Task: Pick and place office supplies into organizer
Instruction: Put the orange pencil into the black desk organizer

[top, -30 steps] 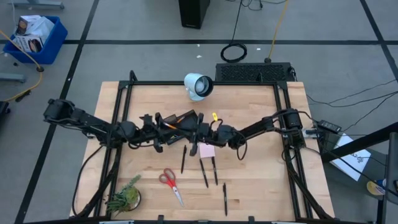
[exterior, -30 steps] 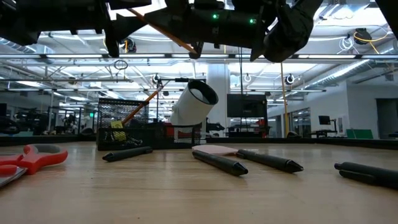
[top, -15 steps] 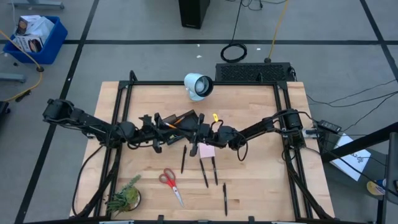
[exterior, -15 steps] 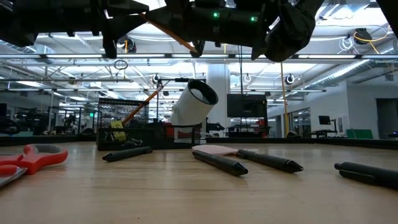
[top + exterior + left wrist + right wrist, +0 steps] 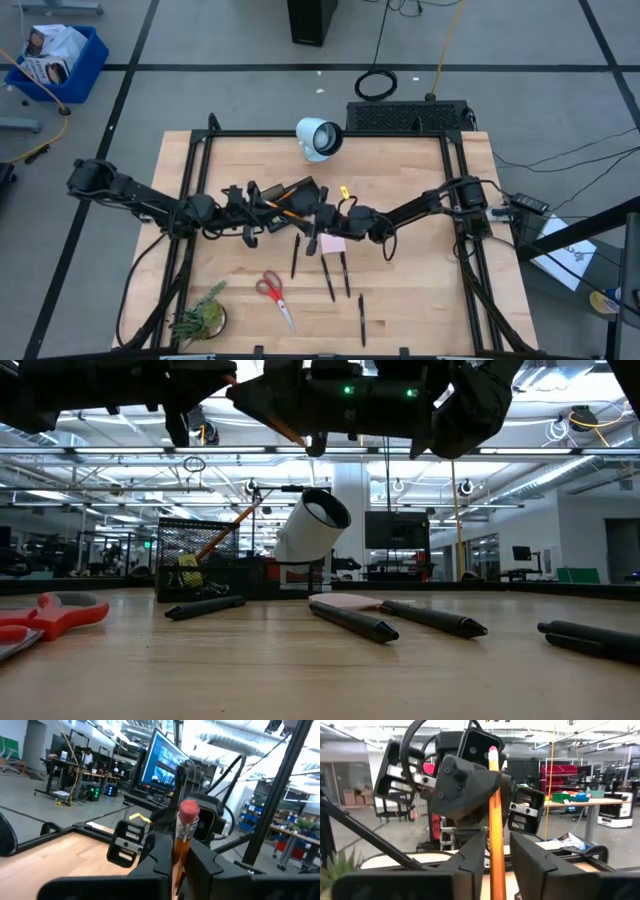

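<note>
An orange pencil (image 5: pixel 283 194) with a pink eraser hangs in the air over the table's middle, between my two grippers. My left gripper (image 5: pixel 268 203) reaches in from the table's left and is shut on it. My right gripper (image 5: pixel 318 213) comes from the right; its fingers stand slightly open on either side of the pencil's lower part (image 5: pixel 495 845). The black mesh organizer (image 5: pixel 195 560) stands on the table below the grippers and holds another pencil, leaning up out of it. Black pens (image 5: pixel 327 277), a pink sticky pad (image 5: pixel 333 243) and red scissors (image 5: pixel 272 295) lie nearer. My left gripper pinches the pencil's shaft (image 5: pixel 179 851) between its two fingers, a little below the eraser (image 5: pixel 188 812). The fingers come nearly level from the table's left and lie across the pencil. The pencil slants, eraser end up, lifted clear of the table. My right gripper shows a gap between one finger (image 5: pixel 530 862) and the pencil; whether the other finger touches it I cannot tell.
A white lamp-like cylinder (image 5: pixel 318 138) lies at the far middle, a green plant (image 5: pixel 200 318) at the near left corner. One more pen (image 5: pixel 361 318) lies near the front edge. A small yellow tag hangs on my right arm's cable.
My left gripper's fingers have drawn together around the pencil. Both arms have kept their places, and the pencil stays in the air at the same slant.
</note>
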Controlling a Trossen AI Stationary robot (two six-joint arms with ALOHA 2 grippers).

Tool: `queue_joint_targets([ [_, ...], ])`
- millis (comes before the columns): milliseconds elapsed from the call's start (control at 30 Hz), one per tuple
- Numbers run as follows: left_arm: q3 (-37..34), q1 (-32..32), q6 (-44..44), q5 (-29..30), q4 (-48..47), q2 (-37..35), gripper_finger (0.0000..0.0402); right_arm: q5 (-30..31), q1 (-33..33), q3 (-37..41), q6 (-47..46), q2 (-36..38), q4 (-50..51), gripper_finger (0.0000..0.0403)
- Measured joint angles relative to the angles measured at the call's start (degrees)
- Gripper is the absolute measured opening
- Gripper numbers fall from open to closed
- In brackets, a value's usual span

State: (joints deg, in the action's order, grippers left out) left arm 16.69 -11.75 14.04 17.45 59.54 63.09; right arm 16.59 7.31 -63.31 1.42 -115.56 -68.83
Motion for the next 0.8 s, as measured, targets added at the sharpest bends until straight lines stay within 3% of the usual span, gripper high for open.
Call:
queue_joint_targets([
  [167, -0.02, -0.03, -0.07, 1.08, -7.92, -5.09, 0.0031, 0.74, 1.36, 4.33, 5.83, 2.21, 1.55, 0.0123],
  [400, -0.02, -0.03, -1.79, 2.89, -17.65, -14.11, 0.0014, 7.43, 4.68, 12.89, 9.27, 10.15, 0.98, 0.0141],
  [600, -0.02, 0.0, -3.65, 11.44, -30.52, -21.23, 0.0043, 7.59, 7.37, 21.32, 8.09, 17.71, 1.41, 0.0135],
  [800, -0.02, 0.0, -5.46, 21.91, -36.29, -25.37, 0.0017, 7.48, 9.24, 27.05, 4.65, 22.35, 1.1, 0.0133],
])
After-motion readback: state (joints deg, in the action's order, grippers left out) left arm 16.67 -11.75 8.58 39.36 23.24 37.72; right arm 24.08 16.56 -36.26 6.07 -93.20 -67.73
